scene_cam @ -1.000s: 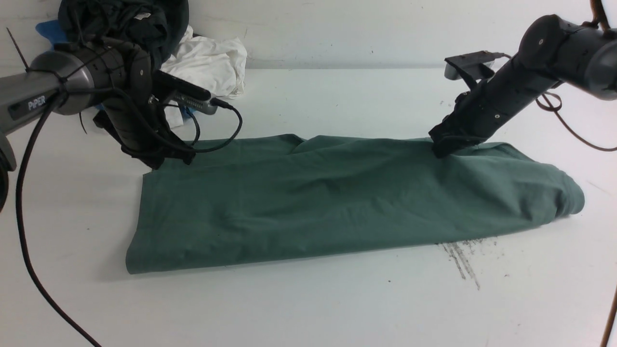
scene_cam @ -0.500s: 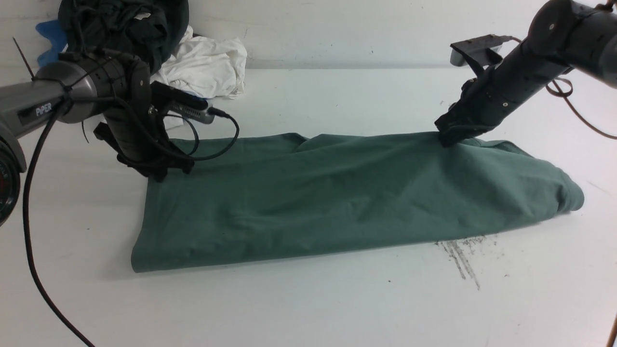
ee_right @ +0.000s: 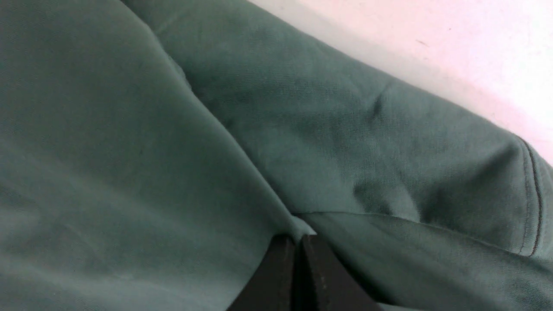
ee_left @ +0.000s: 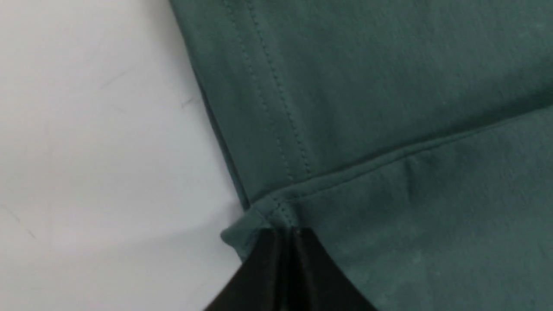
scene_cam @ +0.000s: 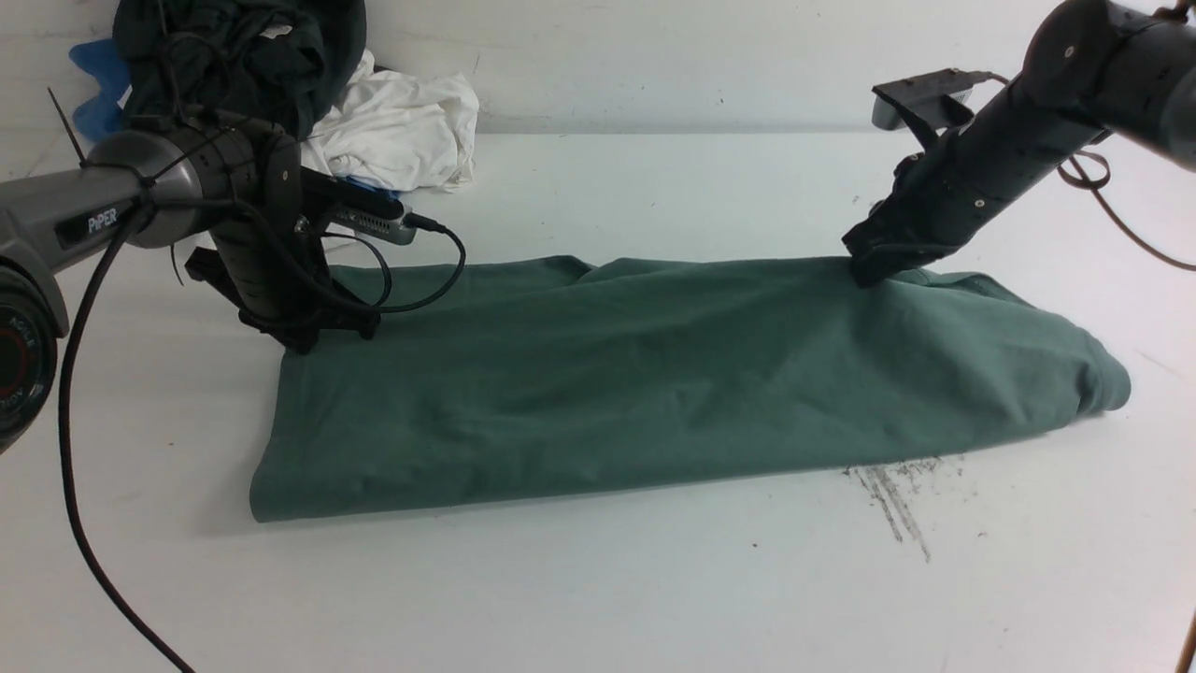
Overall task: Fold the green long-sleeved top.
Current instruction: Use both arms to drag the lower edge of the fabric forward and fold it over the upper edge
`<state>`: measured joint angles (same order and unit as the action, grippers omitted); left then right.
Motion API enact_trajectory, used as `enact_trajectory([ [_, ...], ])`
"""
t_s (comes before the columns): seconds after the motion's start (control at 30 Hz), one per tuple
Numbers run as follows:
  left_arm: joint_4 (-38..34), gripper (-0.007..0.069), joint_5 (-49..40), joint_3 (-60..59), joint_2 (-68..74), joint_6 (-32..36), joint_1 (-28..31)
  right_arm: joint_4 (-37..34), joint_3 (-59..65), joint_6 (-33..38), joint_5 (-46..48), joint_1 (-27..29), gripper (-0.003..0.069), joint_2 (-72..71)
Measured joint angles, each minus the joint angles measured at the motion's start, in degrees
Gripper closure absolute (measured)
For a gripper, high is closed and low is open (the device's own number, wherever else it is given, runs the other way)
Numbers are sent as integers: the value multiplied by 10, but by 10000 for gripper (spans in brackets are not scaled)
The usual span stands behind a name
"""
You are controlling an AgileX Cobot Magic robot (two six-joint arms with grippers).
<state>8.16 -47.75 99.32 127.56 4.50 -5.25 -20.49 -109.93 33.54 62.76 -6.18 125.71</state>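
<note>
The top (scene_cam: 654, 374) lies as a long band, its long axis running from one claw to the other. The left claw (scene_cam: 308, 338) is clamped on its far hem corner. The right claw (scene_cam: 864, 271) is clamped on its far edge. The cloth spreads nearward from both.

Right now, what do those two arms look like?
The left arm is a grey tube lettered "PiPER" in white, with black rounded joints and looping black cables. The right arm is dark, trailing a brown cable. Both end in black wedge-shaped jaws.
</note>
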Motion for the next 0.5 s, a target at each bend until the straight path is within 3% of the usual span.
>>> enact_trajectory([
  [0.27, 2, 629, 1, -3, -58, 0, 0, 7, 0, -4, 5, -1, 662, -4],
  [0.5, 5, 631, 86, -3, -80, -2, 0, 11, 0, -5, -11, -1, 662, -12],
])
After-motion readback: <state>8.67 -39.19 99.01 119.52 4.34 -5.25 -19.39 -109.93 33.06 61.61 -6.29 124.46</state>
